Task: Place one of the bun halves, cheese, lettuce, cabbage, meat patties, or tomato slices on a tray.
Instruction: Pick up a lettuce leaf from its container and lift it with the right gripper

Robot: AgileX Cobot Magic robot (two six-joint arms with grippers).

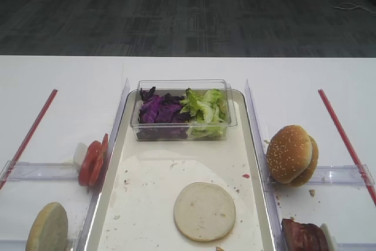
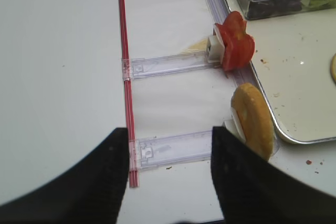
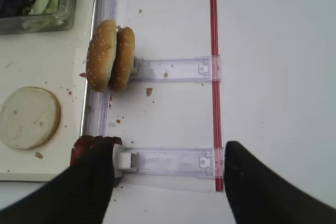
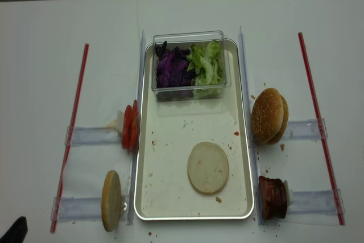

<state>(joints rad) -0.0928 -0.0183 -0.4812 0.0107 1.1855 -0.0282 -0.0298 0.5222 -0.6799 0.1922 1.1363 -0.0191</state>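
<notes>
— Tray [image 4: 145, 197] contents?
— One flat pale bun half [image 4: 208, 167] lies face up on it, toward the near end. A clear tub [image 4: 187, 37] stands at the far end, with purple cabbage [image 4: 170, 69] on its left side and lettuce [image 4: 206, 65] on its right.
— And beside it?
— On the table [image 4: 45, 83], right of the tray, two sesame buns [image 4: 269, 115] stand on edge at a clear rack [image 3: 176, 68]; nearer, the patties [image 4: 272, 197] sit at the next rack. On the left, tomato slices [image 4: 129, 126] stand on edge, and nearer, another bun half [image 4: 111, 200].
— Hands?
— Right hand [image 3: 163, 182]: fingers spread, short of the patties' rack, nothing between them. Left hand [image 2: 168, 177]: about half open, empty, short of the near left rack and to its left.
</notes>
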